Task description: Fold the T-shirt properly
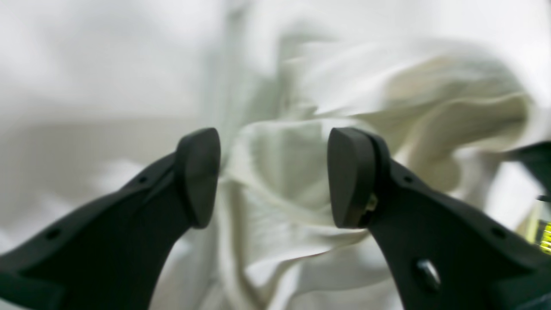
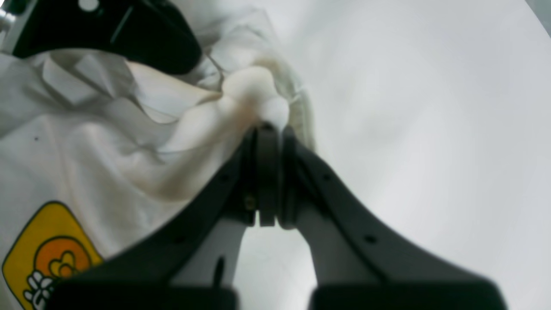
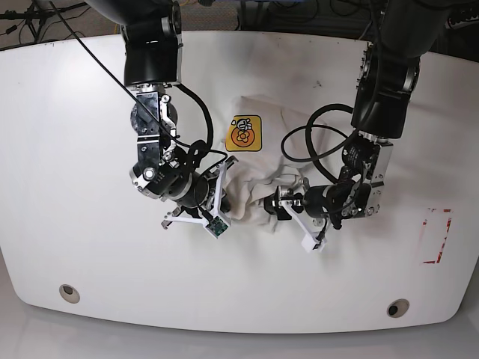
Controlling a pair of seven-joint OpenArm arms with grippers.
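Note:
The off-white T-shirt [image 3: 258, 161] lies crumpled in the middle of the white table [image 3: 90, 247], its yellow-orange badge [image 3: 243, 133] facing up. My right gripper [image 3: 224, 179] sits at the shirt's left edge in the base view. In the right wrist view this right gripper [image 2: 269, 129] is shut on a bunched fold of the T-shirt [image 2: 86, 142], with the badge [image 2: 47, 254] at lower left. My left gripper [image 3: 275, 198] is low at the shirt's right side. In the left wrist view the left gripper [image 1: 274, 176] is open, wrinkled T-shirt [image 1: 280, 163] lying just beyond its fingers.
A red rectangle outline [image 3: 436, 235] is marked near the table's right edge. Two round holes [image 3: 69, 292] [image 3: 397, 307] sit near the front edge. Cables lie behind the table's far edge. The left gripper's black finger [image 2: 129, 30] shows at the top left of the right wrist view.

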